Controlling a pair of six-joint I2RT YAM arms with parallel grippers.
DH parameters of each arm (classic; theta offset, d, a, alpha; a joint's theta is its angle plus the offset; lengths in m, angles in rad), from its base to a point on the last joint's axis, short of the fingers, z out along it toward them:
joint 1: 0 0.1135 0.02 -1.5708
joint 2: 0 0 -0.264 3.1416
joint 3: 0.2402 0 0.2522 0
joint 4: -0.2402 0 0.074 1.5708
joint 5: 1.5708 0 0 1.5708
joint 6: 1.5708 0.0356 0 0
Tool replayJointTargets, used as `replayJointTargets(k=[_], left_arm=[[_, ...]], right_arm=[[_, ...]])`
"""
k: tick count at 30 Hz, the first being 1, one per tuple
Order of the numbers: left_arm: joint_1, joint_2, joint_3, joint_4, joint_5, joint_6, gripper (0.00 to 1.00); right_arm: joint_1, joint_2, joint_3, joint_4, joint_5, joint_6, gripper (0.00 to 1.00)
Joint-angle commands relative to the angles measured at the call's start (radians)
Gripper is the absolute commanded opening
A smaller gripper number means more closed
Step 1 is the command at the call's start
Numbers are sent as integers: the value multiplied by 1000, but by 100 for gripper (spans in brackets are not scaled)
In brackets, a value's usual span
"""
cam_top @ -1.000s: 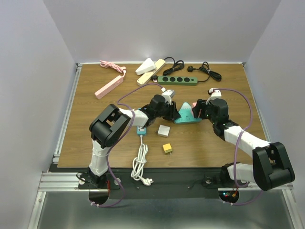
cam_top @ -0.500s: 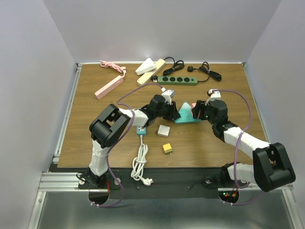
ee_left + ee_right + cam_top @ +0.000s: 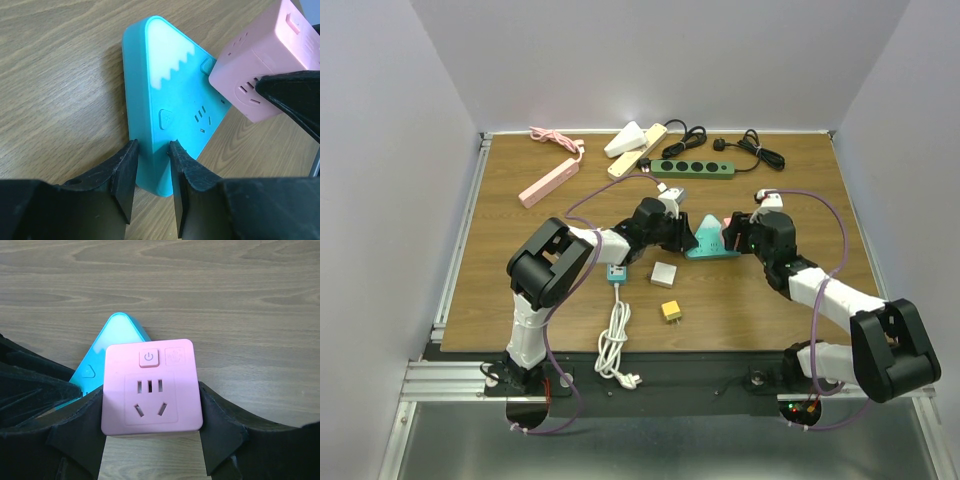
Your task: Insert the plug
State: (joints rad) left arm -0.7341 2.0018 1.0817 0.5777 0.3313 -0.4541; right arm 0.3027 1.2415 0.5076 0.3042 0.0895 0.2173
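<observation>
A teal triangular socket block [image 3: 705, 238] lies on the wooden table [image 3: 477, 253] between the two arms. My left gripper [image 3: 151, 150] is shut on its near corner [image 3: 150, 160], one jaw on each side. My right gripper [image 3: 151, 412] is shut on a pink cube plug adapter [image 3: 151, 387], which sits against the teal block's face [image 3: 195, 90]. The cube also shows in the left wrist view [image 3: 260, 60] and in the top view [image 3: 729, 228]. The cube's plug pins are hidden.
Near the front lie a small grey cube [image 3: 664, 275], a yellow adapter [image 3: 671, 311] and a white cable with a teal plug [image 3: 614, 330]. At the back are a green power strip [image 3: 695, 169], a pink strip [image 3: 549, 182], cream strips [image 3: 632, 145] and black cords [image 3: 750, 148].
My right gripper with the pink cube has shifted slightly left towards the teal block. The left arm has not visibly moved.
</observation>
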Motion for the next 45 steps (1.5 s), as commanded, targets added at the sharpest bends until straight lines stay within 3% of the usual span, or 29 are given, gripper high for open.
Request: replayJointTargets(k=[1,10,31,45], left_arm=[[10,-25,29,-16,11,9,41],[15,-37,27,-15,20,9,41],[35,-44,34,-18,92,15,40],[82,-14,99,-70,135,60,40]], right_arm=[[9,-24,-20,-13,39,-2,0],[101,-48,-23,-65,157,1,0],[280,13,12,-155,449,251,0],[380,27,-34,-169,518,338,0]])
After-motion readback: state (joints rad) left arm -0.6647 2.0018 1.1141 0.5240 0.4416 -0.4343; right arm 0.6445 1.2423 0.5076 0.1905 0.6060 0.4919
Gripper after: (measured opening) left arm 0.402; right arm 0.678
